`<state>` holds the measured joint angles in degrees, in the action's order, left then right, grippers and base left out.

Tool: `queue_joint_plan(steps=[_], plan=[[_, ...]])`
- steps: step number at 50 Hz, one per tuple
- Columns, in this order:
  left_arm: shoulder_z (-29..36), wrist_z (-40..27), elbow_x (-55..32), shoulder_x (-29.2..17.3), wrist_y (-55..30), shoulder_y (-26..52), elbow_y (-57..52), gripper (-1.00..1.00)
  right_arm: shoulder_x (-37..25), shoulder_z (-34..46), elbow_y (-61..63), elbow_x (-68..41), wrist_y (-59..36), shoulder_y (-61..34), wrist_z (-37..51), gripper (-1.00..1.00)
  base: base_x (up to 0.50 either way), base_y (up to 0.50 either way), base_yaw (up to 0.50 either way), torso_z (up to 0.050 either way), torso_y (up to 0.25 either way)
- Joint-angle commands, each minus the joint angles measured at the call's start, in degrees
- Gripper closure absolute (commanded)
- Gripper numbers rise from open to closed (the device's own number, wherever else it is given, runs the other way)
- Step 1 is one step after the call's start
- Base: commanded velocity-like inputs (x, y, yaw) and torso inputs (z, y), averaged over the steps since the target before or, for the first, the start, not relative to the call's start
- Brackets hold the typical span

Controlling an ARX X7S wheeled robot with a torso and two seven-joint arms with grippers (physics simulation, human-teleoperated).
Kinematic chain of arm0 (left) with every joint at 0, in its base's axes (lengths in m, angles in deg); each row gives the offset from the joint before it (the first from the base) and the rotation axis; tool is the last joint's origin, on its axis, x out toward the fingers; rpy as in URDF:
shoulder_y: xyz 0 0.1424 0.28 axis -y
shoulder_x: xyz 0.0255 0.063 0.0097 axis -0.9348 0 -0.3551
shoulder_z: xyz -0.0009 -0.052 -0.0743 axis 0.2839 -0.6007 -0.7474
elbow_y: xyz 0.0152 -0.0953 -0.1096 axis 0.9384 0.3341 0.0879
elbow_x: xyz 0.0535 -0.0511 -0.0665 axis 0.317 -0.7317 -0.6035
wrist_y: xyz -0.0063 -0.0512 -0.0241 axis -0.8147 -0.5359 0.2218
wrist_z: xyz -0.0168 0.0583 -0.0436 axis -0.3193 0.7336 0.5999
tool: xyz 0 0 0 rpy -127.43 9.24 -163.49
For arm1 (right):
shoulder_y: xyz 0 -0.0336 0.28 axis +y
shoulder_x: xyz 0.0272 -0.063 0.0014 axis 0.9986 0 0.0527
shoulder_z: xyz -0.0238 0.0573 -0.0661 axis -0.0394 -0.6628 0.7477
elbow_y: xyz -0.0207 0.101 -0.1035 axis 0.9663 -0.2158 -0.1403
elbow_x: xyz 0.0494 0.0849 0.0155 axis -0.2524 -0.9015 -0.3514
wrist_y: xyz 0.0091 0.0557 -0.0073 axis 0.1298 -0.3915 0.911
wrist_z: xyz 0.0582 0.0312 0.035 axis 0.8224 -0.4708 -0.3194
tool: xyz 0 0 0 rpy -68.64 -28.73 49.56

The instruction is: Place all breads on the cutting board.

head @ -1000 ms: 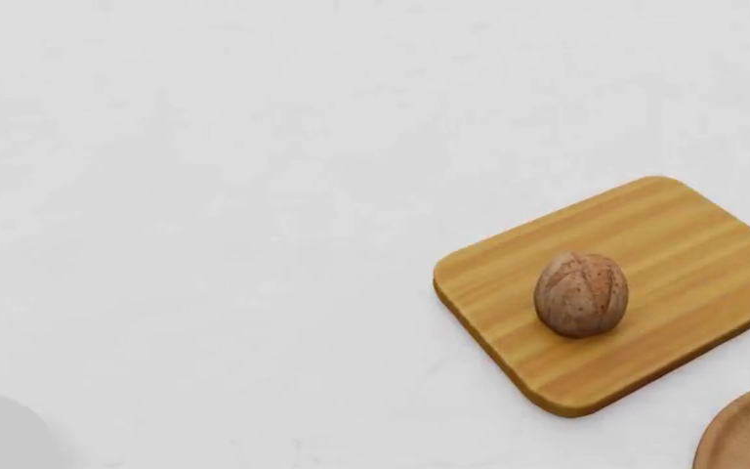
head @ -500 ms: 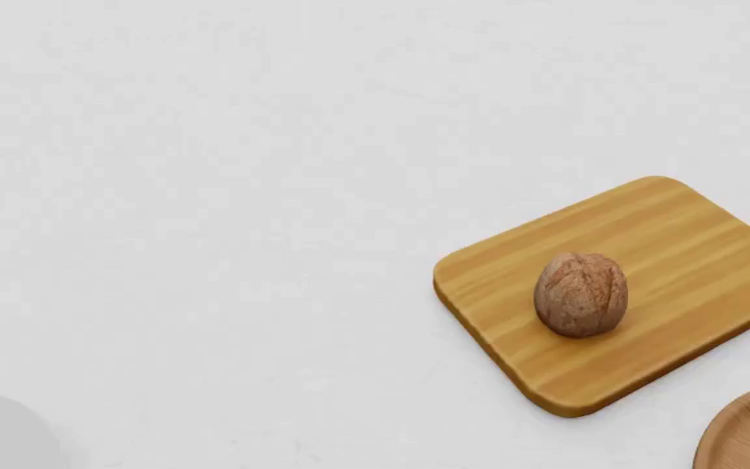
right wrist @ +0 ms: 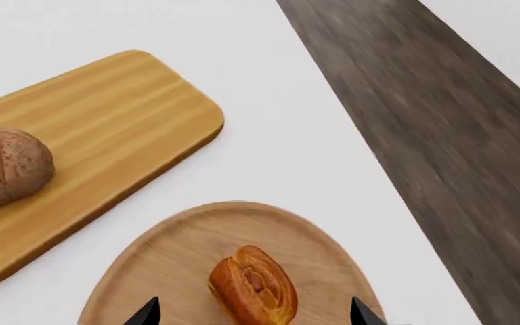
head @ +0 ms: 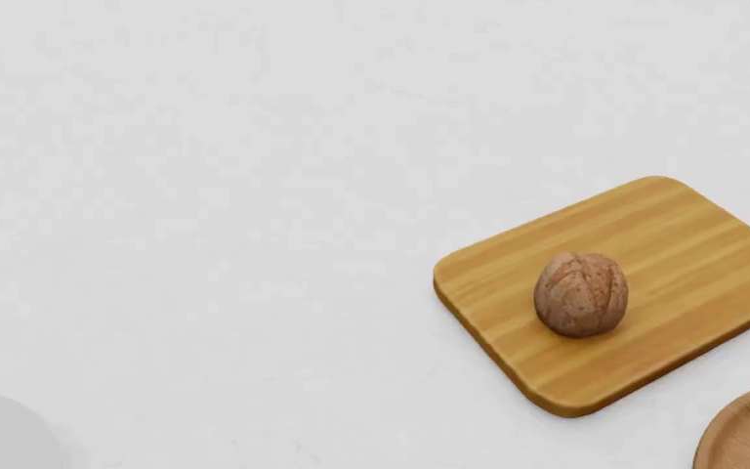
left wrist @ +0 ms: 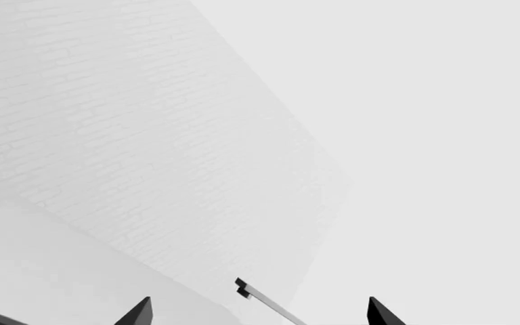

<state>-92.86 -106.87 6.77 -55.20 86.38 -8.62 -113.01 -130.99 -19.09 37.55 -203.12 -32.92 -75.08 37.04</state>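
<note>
No brand, label or writing is showing on anything; the roll [head: 581,294] is sitting near the middle of the board [head: 687,244], which is lying by the tabletop's [head: 219,195] right edge. A round wooden dish [right wrist: 170,264], lying on the tabletop just beside the board's long edge, is holding an orange-brown pastry [right wrist: 252,284] near its middle. The right gripper [right wrist: 252,313] is hanging spread and empty with the pastry between its two dark tips, while the left gripper [left wrist: 258,313] is likewise spread and empty, facing a pale brick wall [left wrist: 124,135].
</note>
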Motion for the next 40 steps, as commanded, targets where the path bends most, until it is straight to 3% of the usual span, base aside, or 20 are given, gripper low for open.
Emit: queue_joint_plan(steps=[1, 19, 40], plan=[[0.2, -0.5, 0.1, -0.1, -0.7, -0.2, -1.0, -1.0, 1.9, 3.1, -3.3, 5.2, 3.8, 3.7, -3.7, -1.0, 0.0, 0.0, 0.0, 0.0, 0.0], [0.0, 1.3, 0.3, 0.1, 4.5, 0.1, 4.9, -1.0, 6.4, 5.1, -8.7, 9.3, 5.2, 6.6, -5.2, -1.0, 0.0, 0.0, 0.0, 0.0, 0.0], [0.3, 0.7, 0.4, -0.1, 3.7, -0.1, 3.6, -1.0, 11.0, 6.7, -13.2, 12.4, 5.8, 8.4, -6.3, -1.0, 0.0, 0.0, 0.0, 0.0, 0.0]])
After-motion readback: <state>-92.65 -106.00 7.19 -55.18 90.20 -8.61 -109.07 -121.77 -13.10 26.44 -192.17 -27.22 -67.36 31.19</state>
